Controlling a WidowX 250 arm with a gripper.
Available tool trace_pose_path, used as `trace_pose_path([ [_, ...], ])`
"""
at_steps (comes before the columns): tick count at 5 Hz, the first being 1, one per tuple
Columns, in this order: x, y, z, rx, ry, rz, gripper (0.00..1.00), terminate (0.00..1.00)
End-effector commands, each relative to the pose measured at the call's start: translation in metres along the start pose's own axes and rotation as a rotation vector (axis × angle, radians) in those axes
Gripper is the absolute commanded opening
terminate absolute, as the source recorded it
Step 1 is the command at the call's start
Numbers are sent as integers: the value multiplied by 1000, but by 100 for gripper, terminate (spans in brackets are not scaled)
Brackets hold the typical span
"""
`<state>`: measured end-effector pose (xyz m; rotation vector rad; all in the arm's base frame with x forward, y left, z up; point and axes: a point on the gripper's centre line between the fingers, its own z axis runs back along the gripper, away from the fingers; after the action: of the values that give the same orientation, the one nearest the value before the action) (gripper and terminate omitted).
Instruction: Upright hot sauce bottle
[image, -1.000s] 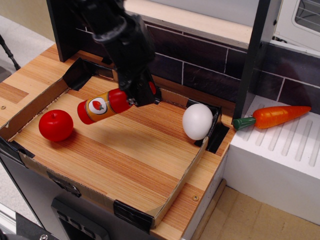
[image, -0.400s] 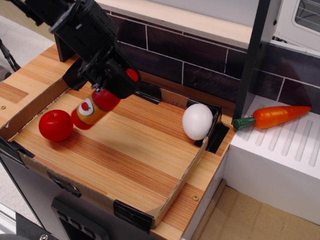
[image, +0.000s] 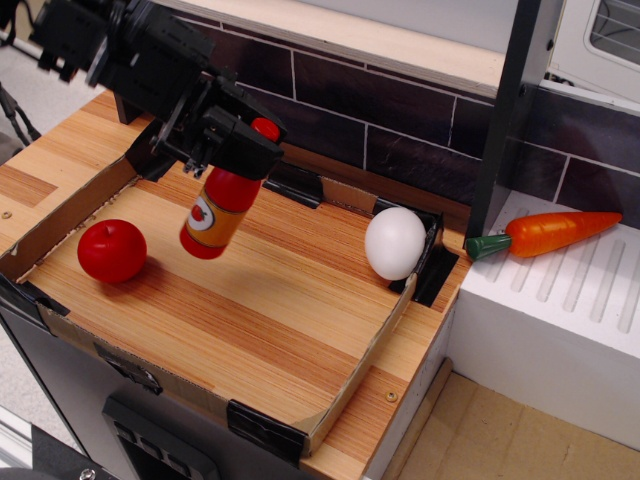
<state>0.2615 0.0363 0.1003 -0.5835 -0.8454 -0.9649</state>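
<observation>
The hot sauce bottle (image: 218, 211) is glossy red with an orange-yellow label and a white oval with a red mark. It hangs nearly upright, base down and slightly tilted, above the wooden tray floor (image: 270, 300). My black gripper (image: 243, 148) is shut on the bottle's neck and upper part, with the red cap showing at its right side. The bottle's base is just above or barely touching the wood; I cannot tell which.
A round red apple-like ball (image: 111, 250) lies left of the bottle. A white egg (image: 395, 243) sits at the tray's right corner. An orange carrot (image: 545, 233) lies on the white ledge to the right. Cardboard walls (image: 60, 215) edge the tray; dark tiles behind.
The bottle has swung from lying sideways to nearly upright, base down. My gripper with the arm has moved left and back, still holding the bottle's neck.
</observation>
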Motion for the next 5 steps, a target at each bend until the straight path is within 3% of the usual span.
trace_pose_path([
  [1,-12,4,-11,3,-126,3,0,0],
  [3,-21,2,-18,-4,-229,-9,0,0],
  [5,-10,2,-6,-21,-291,27,0,0],
])
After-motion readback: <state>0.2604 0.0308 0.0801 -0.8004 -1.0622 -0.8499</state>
